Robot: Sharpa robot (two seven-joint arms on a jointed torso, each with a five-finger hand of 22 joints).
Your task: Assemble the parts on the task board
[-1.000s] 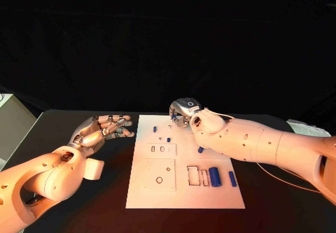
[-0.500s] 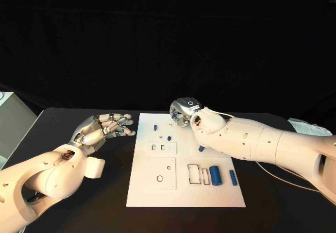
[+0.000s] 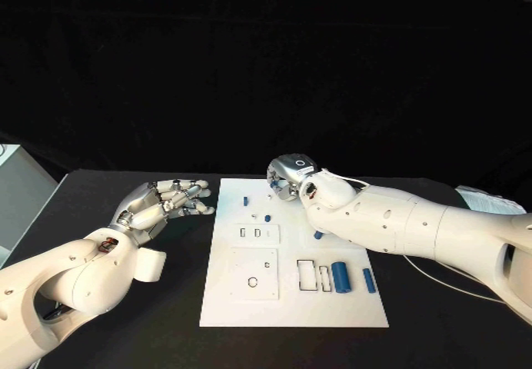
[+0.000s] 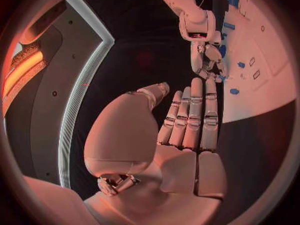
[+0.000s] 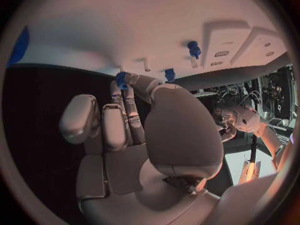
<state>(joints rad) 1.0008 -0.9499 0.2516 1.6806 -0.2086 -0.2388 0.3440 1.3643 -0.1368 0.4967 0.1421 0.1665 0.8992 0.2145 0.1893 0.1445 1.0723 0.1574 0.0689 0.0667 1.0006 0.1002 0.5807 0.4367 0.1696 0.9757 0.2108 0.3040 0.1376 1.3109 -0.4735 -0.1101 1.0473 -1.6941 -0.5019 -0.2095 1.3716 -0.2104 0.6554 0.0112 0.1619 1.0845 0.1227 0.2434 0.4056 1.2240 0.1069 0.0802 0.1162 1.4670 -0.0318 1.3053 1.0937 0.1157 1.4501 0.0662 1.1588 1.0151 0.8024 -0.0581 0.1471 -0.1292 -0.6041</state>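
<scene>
Down at the far edge of the board (image 3: 290,304), the right hand (image 3: 290,178) is pinching a small blue part (image 5: 120,79) between its fingertips, barely shifted from 1 second ago. The left hand (image 3: 166,201) is staying just left of the board, above the table (image 3: 133,323), fingers straight and close together, holding nothing. 2 blue cylinders (image 3: 341,278) are lying side by side near the board's right edge, and small pegs (image 3: 245,203) are unmoved. No readable writing is showing anywhere
</scene>
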